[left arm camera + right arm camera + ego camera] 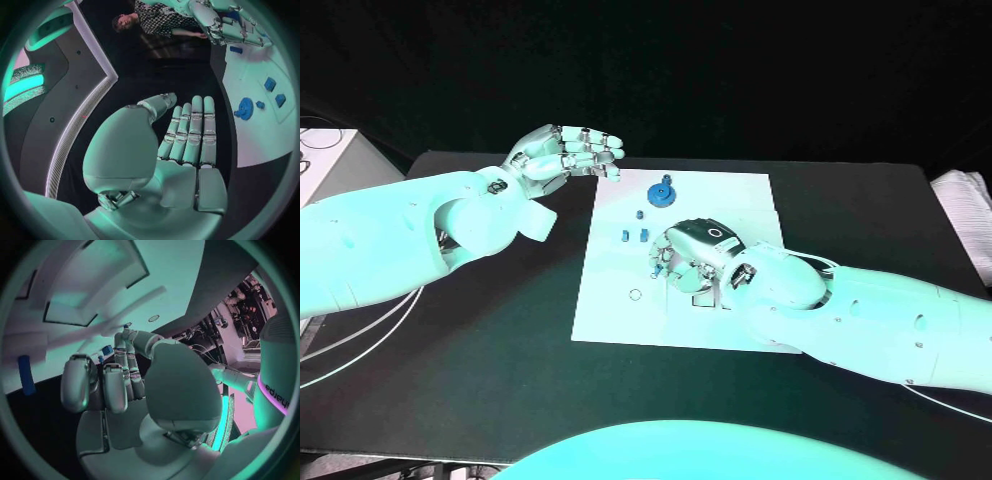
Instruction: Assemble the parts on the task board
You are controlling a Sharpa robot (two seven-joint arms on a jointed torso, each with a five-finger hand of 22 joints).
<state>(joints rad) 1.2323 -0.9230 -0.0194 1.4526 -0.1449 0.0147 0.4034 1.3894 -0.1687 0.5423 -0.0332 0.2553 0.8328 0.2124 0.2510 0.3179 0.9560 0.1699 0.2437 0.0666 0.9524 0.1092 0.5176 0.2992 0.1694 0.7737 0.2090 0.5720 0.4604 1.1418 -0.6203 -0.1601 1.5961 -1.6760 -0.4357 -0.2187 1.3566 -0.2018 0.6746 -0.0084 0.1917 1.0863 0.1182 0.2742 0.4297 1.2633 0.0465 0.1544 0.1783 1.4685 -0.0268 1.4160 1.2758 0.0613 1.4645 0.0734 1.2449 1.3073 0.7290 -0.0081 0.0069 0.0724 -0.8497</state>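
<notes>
Parts on the task board (pixel 733 190), head view: a round blue part (pixel 662 192) sits toward 12 o'clock on the white plate, with a small part (pixel 639 213) just below it and a pair of small blue pieces (pixel 633 236) nearer the plate's centre, at its 9 o'clock side. Right hand (pixel 692 258) lies low over the middle of the board, fingers bent downward toward the plate; whether anything is pinched beneath them cannot be told, and the right wrist view shows the fingers (pixel 115 385) curled close to the white surface with a blue piece (pixel 25 375) lying apart from them. Left hand (pixel 567 152) hovers off the board's 11 o'clock corner, above the black table (pixel 488 350), grasping nothing; the left wrist view shows its fingers (pixel 190 130) extended side by side. Key relation: the pair of small pieces lies just at 10 o'clock from the right hand, the round part at 12 o'clock from it and at 4 o'clock from the left hand. Judged nearer to the small pieces: the right hand
</notes>
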